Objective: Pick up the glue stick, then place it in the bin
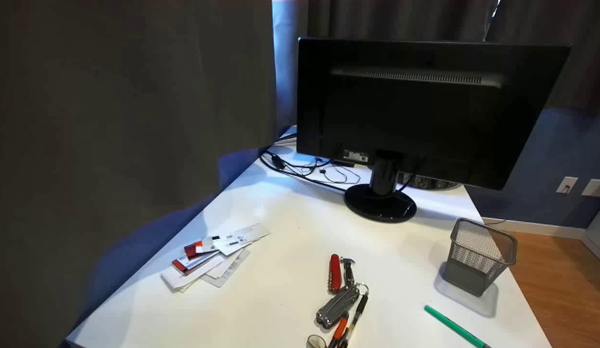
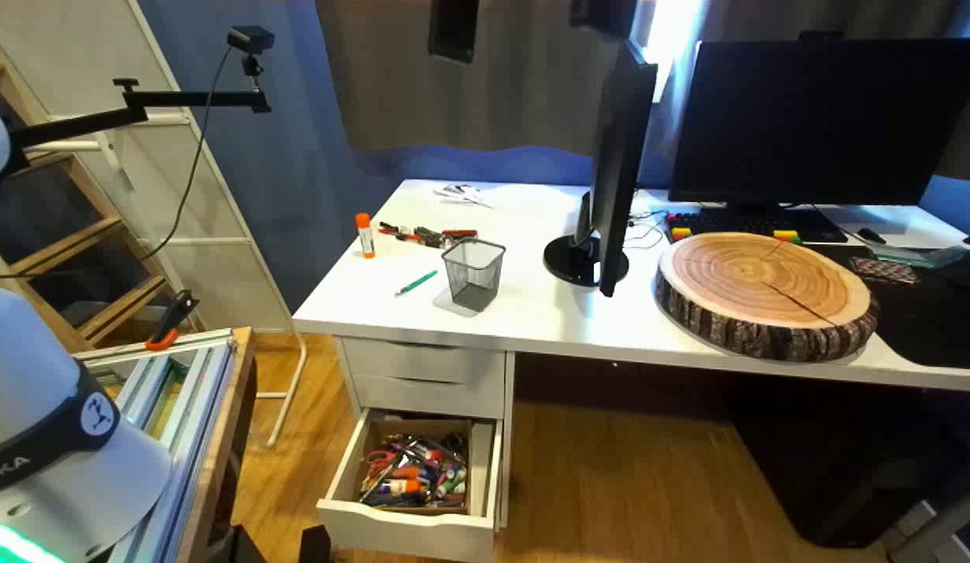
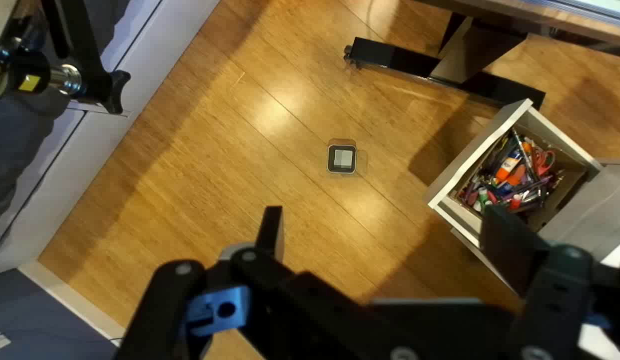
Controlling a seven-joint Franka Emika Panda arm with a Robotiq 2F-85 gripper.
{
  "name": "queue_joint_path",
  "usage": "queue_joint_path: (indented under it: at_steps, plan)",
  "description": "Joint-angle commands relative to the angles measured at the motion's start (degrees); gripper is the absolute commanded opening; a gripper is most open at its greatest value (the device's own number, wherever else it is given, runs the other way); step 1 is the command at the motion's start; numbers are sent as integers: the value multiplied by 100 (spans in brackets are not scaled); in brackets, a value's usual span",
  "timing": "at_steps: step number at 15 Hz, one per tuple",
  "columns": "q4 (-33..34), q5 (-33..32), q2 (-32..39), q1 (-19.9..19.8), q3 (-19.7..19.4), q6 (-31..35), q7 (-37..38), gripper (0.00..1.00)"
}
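The glue stick [image 2: 366, 236], white with an orange cap, stands upright near the desk's left edge in an exterior view. It is out of view elsewhere. The bin [image 1: 476, 258], a grey wire-mesh cup, stands upright on the desk and also shows in an exterior view [image 2: 474, 275], to the right of the glue stick. It looks empty. My gripper [image 3: 383, 215] is open and empty in the wrist view, high above the floor beside an open drawer. Two dark shapes at the top edge of an exterior view look like parts of my arm. It is away from the glue stick and bin.
A green pen [image 1: 455, 326] lies near the bin. Tools with a red knife [image 1: 334, 273], cards [image 1: 217, 256] and a black monitor [image 1: 416, 116] are on the desk. A wooden slab [image 2: 766, 281] lies right. An open drawer [image 2: 410, 525] holds clutter. A camera mount [image 3: 85, 70] is close by.
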Motion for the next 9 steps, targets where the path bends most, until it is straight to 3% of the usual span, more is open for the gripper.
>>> queue_joint_path:
  at_steps: [1, 6, 9]
  plan:
    - [16, -13, 2, 61, -48, -20, 15, 100]
    - [16, -13, 3, 61, -48, -20, 15, 100]
    - [71, -313, 191, 149, 214, -475, 140, 100]
